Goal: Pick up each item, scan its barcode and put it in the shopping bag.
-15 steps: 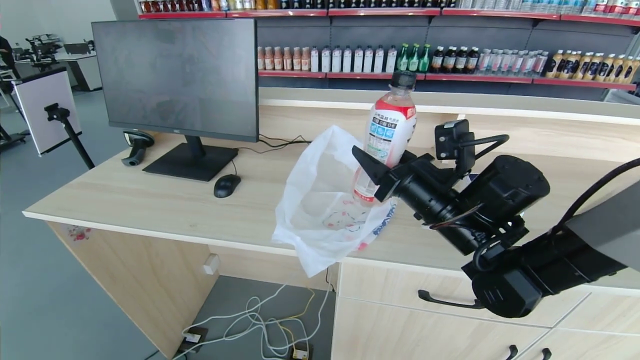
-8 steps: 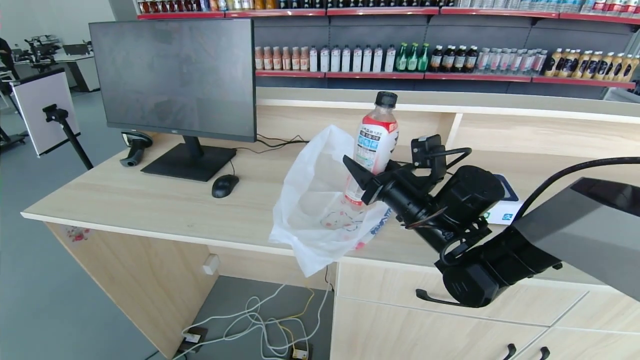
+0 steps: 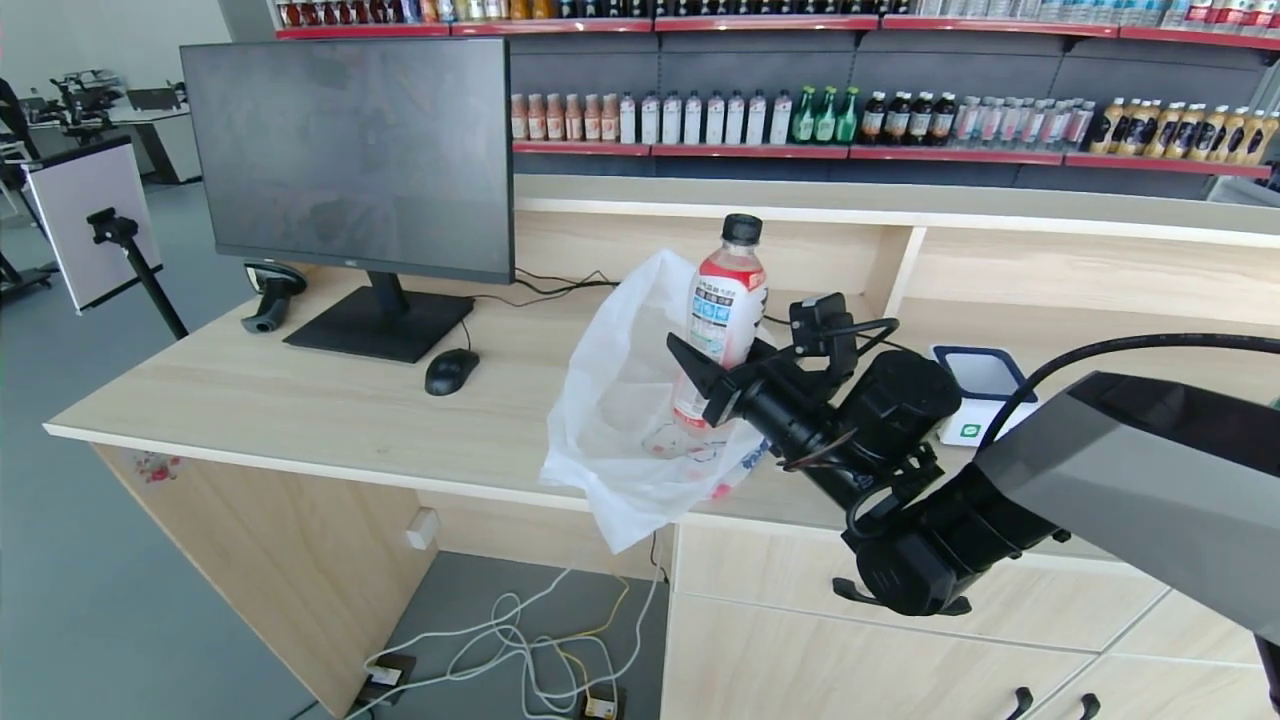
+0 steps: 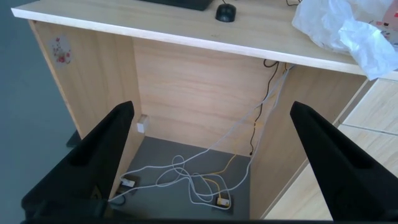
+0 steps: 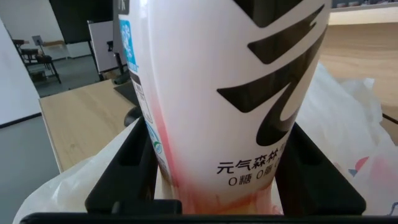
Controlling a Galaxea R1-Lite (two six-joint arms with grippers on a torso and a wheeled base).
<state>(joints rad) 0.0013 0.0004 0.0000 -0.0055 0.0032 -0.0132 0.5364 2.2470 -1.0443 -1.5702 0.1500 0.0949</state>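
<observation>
Right tool (image 3: 697, 382) clamps bottle (image 3: 718, 310) at bag (image 3: 610, 440), base obscured, maybe inside; left tool (image 4: 211, 107) wide open.

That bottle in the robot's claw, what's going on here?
The robot is working a shop checkout. Its right gripper is shut on a drink bottle, held upright at the mouth of the white shopping bag on the wooden counter, so bagging looks like the next step. The left gripper is open, holding nothing, low in front of the counter.
</observation>
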